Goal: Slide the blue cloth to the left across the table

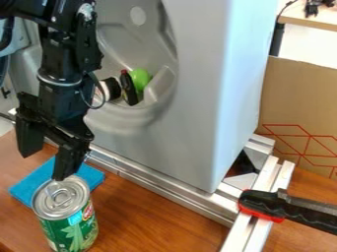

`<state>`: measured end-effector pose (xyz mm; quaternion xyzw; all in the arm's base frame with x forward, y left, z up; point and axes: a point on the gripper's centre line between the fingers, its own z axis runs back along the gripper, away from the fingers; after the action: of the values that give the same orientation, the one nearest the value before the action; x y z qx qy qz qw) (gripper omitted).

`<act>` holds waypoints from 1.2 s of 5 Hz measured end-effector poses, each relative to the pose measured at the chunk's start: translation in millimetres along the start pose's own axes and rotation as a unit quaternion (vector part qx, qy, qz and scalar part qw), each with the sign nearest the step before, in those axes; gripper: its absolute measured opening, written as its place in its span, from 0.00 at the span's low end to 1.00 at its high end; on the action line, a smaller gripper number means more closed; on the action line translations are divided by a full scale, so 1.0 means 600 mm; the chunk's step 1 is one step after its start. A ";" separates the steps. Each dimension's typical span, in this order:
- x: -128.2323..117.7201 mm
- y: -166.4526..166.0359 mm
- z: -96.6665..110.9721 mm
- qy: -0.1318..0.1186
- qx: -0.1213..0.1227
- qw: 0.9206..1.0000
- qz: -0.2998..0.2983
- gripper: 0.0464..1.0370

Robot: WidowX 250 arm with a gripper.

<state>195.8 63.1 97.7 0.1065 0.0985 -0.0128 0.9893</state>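
Tall green can, robot jaws open by its lid.
Up close, the can (71,224) stands on the wood desk (154,229). The black robot arm (59,74) hangs down w/ jaws wide apart, nothing in them, one side right by the lid (60,198); can't tell if it touches. Can's not up off the desk, so I'd guess it's early on. Blue cloth (33,181) bk of can; red & blk handle (260,203) on R. Then metal bars (151,182), big gray box (197,98), cardboard (299,108).
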 end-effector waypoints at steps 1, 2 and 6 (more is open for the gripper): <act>0.000 -0.003 -0.005 0.008 -0.005 1.000 -0.008 0.96; 0.041 0.051 0.001 -0.008 -0.046 0.998 -0.044 0.96; 0.100 0.124 -0.053 -0.072 -0.036 0.996 -0.034 0.96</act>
<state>252.1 142.3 70.6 0.0661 0.0312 -0.0503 0.9961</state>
